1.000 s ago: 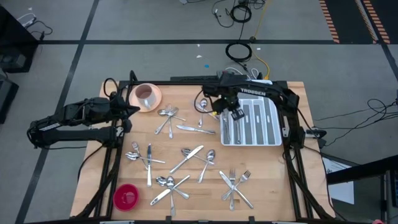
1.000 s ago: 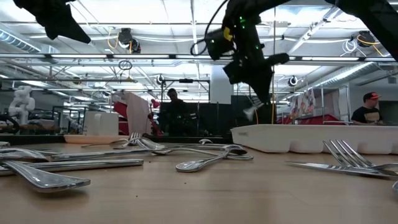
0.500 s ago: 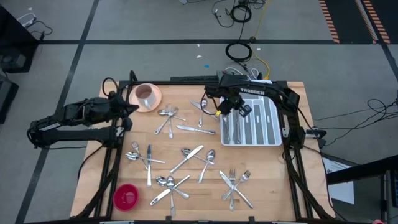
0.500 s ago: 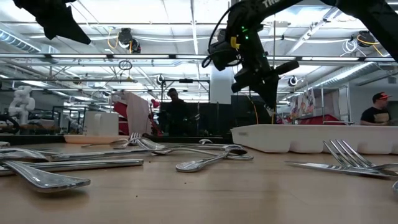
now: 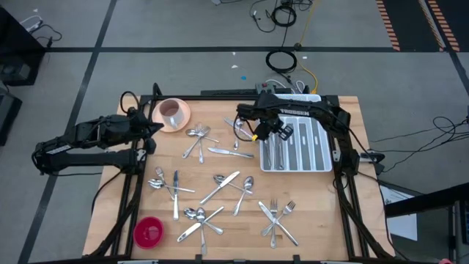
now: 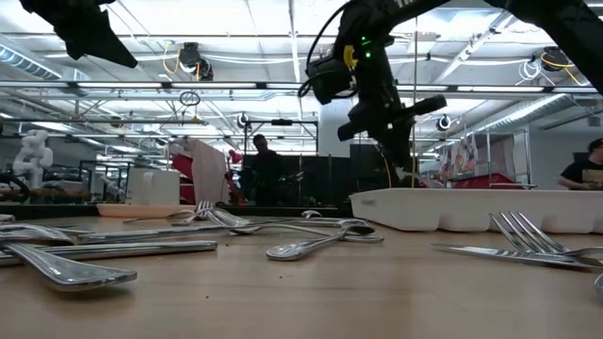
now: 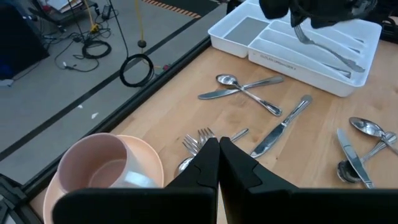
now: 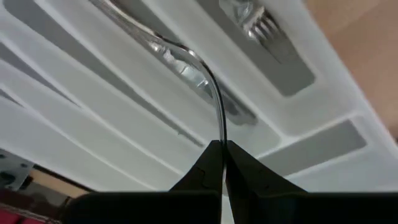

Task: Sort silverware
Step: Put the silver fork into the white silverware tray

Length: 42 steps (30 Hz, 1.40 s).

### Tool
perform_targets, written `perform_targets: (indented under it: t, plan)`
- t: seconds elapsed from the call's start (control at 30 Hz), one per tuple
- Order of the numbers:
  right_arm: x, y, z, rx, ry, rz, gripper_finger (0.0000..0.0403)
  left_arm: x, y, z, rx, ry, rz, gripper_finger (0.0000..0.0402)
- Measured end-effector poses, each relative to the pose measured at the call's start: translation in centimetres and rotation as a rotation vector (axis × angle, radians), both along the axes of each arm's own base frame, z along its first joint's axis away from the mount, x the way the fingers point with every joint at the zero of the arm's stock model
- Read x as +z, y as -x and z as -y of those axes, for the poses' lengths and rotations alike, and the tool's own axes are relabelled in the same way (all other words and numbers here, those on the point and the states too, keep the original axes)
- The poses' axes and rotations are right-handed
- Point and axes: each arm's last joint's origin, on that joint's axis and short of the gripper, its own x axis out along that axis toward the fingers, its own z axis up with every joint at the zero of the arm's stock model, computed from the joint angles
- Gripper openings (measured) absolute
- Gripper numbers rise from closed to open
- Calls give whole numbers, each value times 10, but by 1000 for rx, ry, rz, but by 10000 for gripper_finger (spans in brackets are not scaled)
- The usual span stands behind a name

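Observation:
My right gripper (image 5: 275, 130) hangs over the left part of the white tray (image 5: 308, 158), shut on a slim silver piece (image 8: 205, 78). The left wrist view shows this piece as a fork (image 7: 323, 46). Other silverware lies in the tray's compartments, among it a fork (image 8: 264, 28). Several forks, spoons and knives (image 5: 220, 187) lie flat and scattered on the wooden table. My left gripper (image 7: 217, 146) is shut on nothing and hovers at the table's left side, near the pink cup (image 5: 171, 111). My right gripper pinches one thin end of the fork (image 8: 219, 134) between its two fingertips, coming from above and slanting steeply down. The fork curves away from the fingers and runs along over a tray compartment. Whether its far end rests in the tray I cannot tell.
The pink cup stands on its saucer (image 7: 155, 168) at the far left. A small red bowl (image 5: 149, 232) sits at the near left corner. Crossed forks (image 5: 278, 216) lie near the front right. People show in the room beyond the table (image 6: 259, 174).
My right gripper has rolled about its own pointing line and sunk a little over the tray's left part, keeping its hold. The fork has swung round with it and hangs lower toward the compartments.

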Motion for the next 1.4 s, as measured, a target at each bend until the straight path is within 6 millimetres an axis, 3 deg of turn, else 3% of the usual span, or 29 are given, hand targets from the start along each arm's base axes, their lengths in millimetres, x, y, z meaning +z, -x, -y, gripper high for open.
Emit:
perform_targets:
  t: [0.2, 0.33, 0.7, 1.4]
  plan:
    - [-28, -12, 5, 22, -1, -105, 0, 0, 0, 0, 0, 0, -1, 7]
    - [-35, -23, 9, 27, 0, -120, 0, 0, 0, 0, 0, 1, -1, 7]
    - [7, -46, 16, 20, 2, 82, 0, 0, 0, 0, 0, 0, -4, 7]
    - [-3, -40, 28, -18, -65, 70, 0, -2, 2, 0, 18, -10, -29, 7]
